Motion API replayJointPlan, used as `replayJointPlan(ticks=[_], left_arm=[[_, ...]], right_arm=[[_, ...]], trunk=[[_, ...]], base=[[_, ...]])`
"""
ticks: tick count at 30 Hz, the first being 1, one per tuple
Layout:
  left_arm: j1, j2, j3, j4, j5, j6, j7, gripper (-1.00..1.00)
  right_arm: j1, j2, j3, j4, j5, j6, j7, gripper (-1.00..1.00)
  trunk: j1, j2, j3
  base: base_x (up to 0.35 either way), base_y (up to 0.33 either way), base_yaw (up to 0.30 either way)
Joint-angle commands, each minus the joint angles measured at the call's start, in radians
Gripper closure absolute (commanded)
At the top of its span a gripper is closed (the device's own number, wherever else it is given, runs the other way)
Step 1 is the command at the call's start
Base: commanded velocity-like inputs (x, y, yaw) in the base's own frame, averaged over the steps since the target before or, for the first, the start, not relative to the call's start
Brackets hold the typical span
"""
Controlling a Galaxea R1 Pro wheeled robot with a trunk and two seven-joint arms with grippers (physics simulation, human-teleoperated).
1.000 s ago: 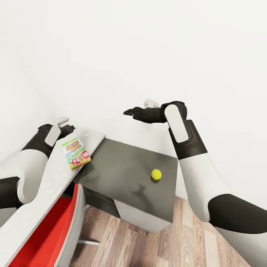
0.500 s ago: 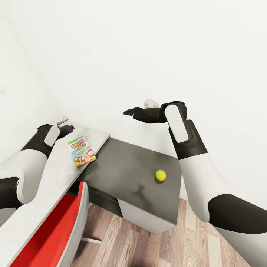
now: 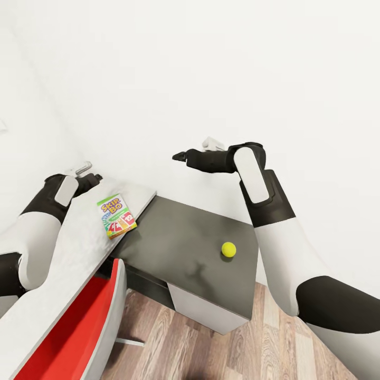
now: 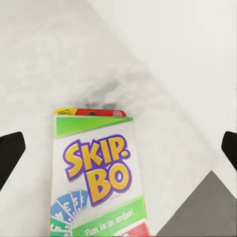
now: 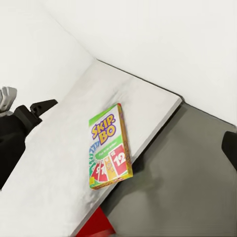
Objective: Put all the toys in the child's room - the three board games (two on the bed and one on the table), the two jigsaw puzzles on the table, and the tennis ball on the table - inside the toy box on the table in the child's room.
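Note:
The orange-green Skip-Bo board game [image 3: 116, 218] lies flat at the end of the table's white top [image 3: 79, 248], one corner over the edge. My left gripper [image 3: 96, 178] hovers just behind it, open; in the left wrist view the box [image 4: 96, 173] lies between and below its spread fingertips [image 4: 10, 153]. The tennis ball [image 3: 228, 249] rests on the dark grey lower surface [image 3: 179, 237] to the right. My right gripper [image 3: 179, 157] is raised near the wall, above that surface, open and holding nothing. The right wrist view looks down on the box [image 5: 108, 145] and my left gripper [image 5: 39, 109].
A red chair [image 3: 79, 327] with a white shell is tucked under the white top at lower left. White walls close in behind and to the left. Wooden floor [image 3: 221, 353] lies in front of the grey surface.
The view swung slightly at first. Since then my left arm has shifted slightly to the left, still close to the Skip-Bo box. The box and the ball lie still.

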Motion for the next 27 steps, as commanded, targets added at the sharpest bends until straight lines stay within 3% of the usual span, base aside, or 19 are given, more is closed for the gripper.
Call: replayJointPlan(ticks=[1,9,12,27], left_arm=[[-0.006,-0.006,-0.005,0.004,0.005,-0.001,0.01,-1.0],[-0.035,-0.051,-0.014,0.049,-0.037,-0.047,0.055,-1.0],[-0.036,-0.053,-0.015,0.064,-0.05,-0.064,0.065,-1.0],[-0.036,-0.053,-0.015,0.069,-0.05,-0.148,0.066,-1.0]], right_arm=[[-0.001,0.0,-0.005,0.005,-0.004,0.003,-0.01,-1.0],[-0.001,0.0,-0.021,0.037,-0.027,0.005,-0.009,-1.0],[-0.001,0.0,-0.022,0.038,-0.032,0.006,-0.009,-1.0],[-0.001,0.0,-0.022,0.038,-0.035,0.005,-0.011,-1.0]], trunk=[[0.001,-0.002,-0.002],[0.001,-0.002,-0.002],[0.001,-0.002,-0.002],[0.001,-0.002,-0.002]], base=[[0.0,0.0,0.0],[0.0,0.0,0.0],[0.0,0.0,0.0],[0.0,0.0,0.0]])
